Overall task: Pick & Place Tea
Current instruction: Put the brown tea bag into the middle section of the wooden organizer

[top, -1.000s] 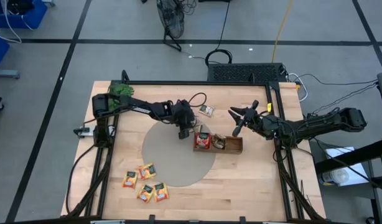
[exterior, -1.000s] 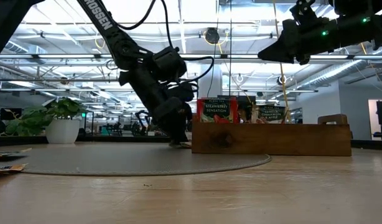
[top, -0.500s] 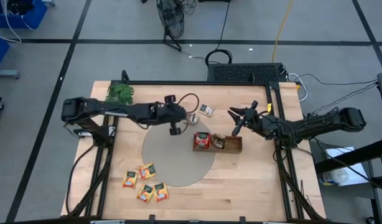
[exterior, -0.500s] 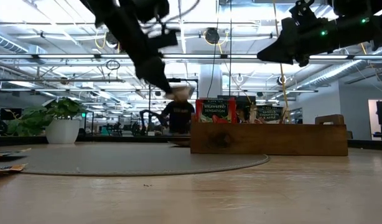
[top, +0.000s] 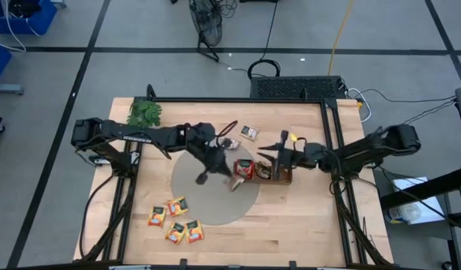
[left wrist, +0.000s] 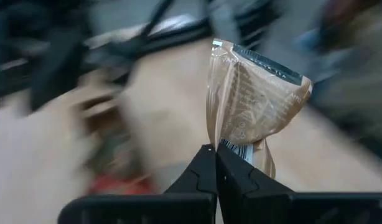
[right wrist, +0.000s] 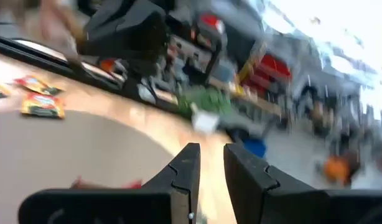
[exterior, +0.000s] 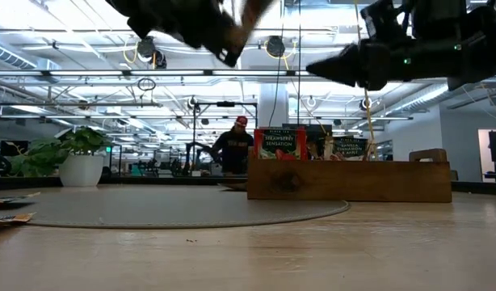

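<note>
Left gripper (top: 232, 182) is closed flat on one edge of a pale brown tea sachet (left wrist: 252, 99); in the left wrist view the fingertips (left wrist: 211, 167) are seen pinched together with the sachet standing up from them. In the high view this gripper is held above the grey round mat (top: 187, 196), just beside the red-sachet end of the wooden tray (top: 284, 178). The tray's long axis runs away from the left gripper toward the right arm, so the nearest compartment, already holding an upright red sachet (top: 245, 169), is met first. Right gripper (top: 278, 157) is positioned over the far part of the tray, its fingers a little apart with nothing seen between them. It is judged that the held sachet must be passed in the air to the right gripper, which comes to meet it; the right arm is the one placed over the tray. Other sachets lie off the tray: two grey-white sachets (top: 250, 133) behind it, and a cluster of orange-yellow sachets (top: 176, 219) well apart, near the table's front edge.
</note>
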